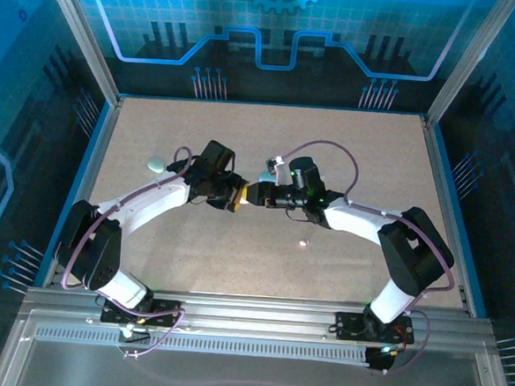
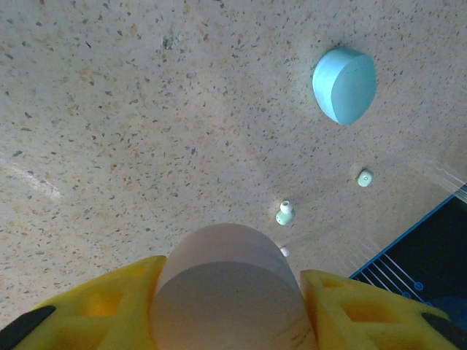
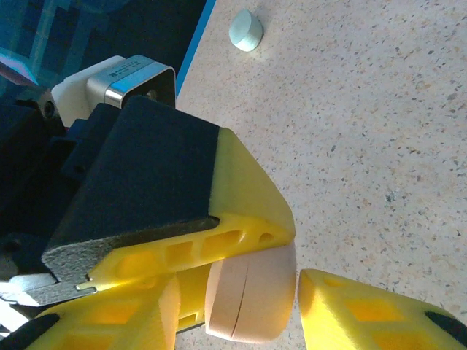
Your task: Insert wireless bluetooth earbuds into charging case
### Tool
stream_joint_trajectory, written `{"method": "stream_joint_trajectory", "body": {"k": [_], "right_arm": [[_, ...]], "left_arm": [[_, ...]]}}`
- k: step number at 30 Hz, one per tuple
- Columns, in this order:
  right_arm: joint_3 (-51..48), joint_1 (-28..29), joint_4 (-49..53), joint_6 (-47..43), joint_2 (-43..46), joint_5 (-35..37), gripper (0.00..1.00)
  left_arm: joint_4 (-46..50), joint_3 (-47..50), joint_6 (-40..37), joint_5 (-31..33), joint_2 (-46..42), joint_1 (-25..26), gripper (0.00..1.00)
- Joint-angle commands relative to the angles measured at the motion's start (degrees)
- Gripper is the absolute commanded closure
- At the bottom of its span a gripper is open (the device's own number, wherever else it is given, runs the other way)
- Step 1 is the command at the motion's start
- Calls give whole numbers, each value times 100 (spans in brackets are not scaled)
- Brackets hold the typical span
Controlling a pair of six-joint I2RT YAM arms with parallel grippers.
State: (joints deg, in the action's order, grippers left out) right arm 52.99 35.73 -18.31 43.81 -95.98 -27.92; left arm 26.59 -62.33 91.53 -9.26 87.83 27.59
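Speckled beige table (image 1: 374,166) inside a blue-lit enclosure. Far left, right beside the left arm: pale green case (image 1: 157,163), resting on the table. Left of centre: left tool (image 1: 239,197), pointing right, yellow fingers (image 2: 109,306) pressed against both sides of pink case (image 2: 226,292). Tip to tip with it: right tool (image 1: 262,194), pointing left, fingers (image 3: 365,310) set either side of the same pink case, seam line facing the right wrist camera; merely bracketing, not yet clamped. Beyond the left tool's tips, loose on the table: three pale earbuds (image 2: 284,213), none touching either tool, nearest one just past the pink case's edge; pale blue case (image 2: 344,84) farther out. Right of centre in the top view, nearer the arm bases than the right tool: single earbud (image 1: 304,243), tiny and pale, apart from that tool.
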Motion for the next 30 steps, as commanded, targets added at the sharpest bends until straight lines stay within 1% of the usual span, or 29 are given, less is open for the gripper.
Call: {"method": "stream_joint_trajectory", "body": {"k": [1,3,8,11,12,14,16,17,19,20,21,23,24,26,27,30], "right_arm": [[190,106,-190,54,-174,-4,54],[219,103,-170,72,-216,6,57],[256,110,-213,131,-322,-20,57],[229,110,-244,138,-308,33,64],[234,109,-231,132,-298,42,67],[223,104,-213,127,-265,43,72],[227,92,-136,123,-189,19,76],[221,68,-76,110,-135,-12,77],[180,12,-18,120,-2,-75,78],[140,-40,13,133,103,-120,79],[110,-124,56,140,229,-217,80],[60,-309,175,139,482,-446,80],[62,-408,248,138,606,-592,80],[58,-688,545,133,871,-968,80],[54,-853,643,153,1003,-1180,80],[-3,-1354,739,372,1321,-1771,80]], "left_arm": [[-91,-194,39,-221,-167,44,69],[-102,-201,43,-228,-166,44,69],[-196,-192,50,-242,-178,44,69],[-232,-192,49,-252,-165,44,68],[-251,-191,33,-261,-169,42,68],[-281,-197,-6,-251,-159,44,66],[-341,-197,-130,-205,-170,42,59],[-397,-209,-258,-163,-177,44,49],[-559,-244,-717,10,-232,44,34],[-659,-236,-1163,208,-313,48,27],[-741,-219,-1553,463,-425,67,22],[-923,-149,-2431,887,-705,63,18],[-1230,-38,-3019,1076,-906,67,16],[-1884,294,-3903,1265,-1296,48,14],[-2452,556,-4481,1207,-1524,62,13],[-4440,1511,-6191,698,-2096,56,14]]}}
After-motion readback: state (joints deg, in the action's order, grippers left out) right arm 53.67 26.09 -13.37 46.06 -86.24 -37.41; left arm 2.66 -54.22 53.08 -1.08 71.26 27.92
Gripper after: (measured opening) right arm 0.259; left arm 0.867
